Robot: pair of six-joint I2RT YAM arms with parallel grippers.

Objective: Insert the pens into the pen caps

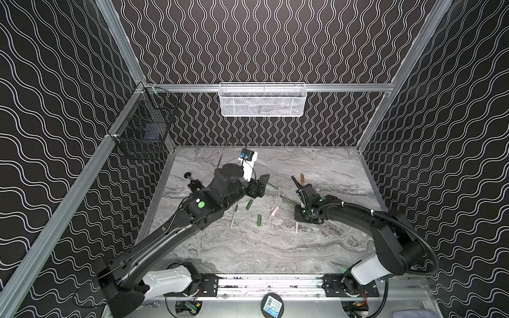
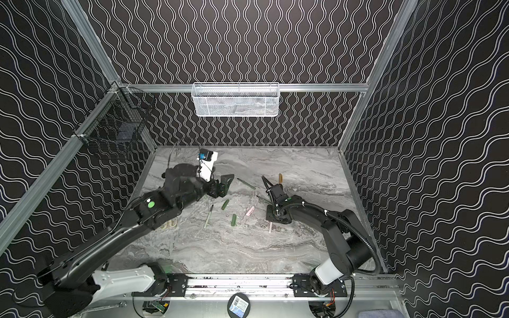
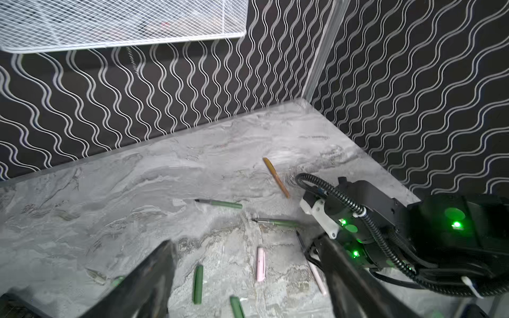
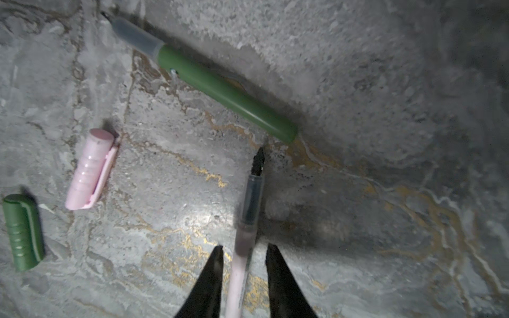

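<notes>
Right wrist view | right gripper (image 4: pixel 243 246) narrowly parted astride pink pen (image 4: pixel 249 209), gaps either side, nib kept clear for capping | pink cap (image 4: pixel 88 170) lies apart nearby | left gripper (image 3: pixel 243 242) wide, empty, likely awaiting that cap.

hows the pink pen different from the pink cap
The pink pen is long and slim; the pink cap is short and stubby. The pen ends in a dark nib; the cap has a clip. The pen lies within the right gripper; the cap lies apart, free. Both are pale pink and lie on the table.
</notes>
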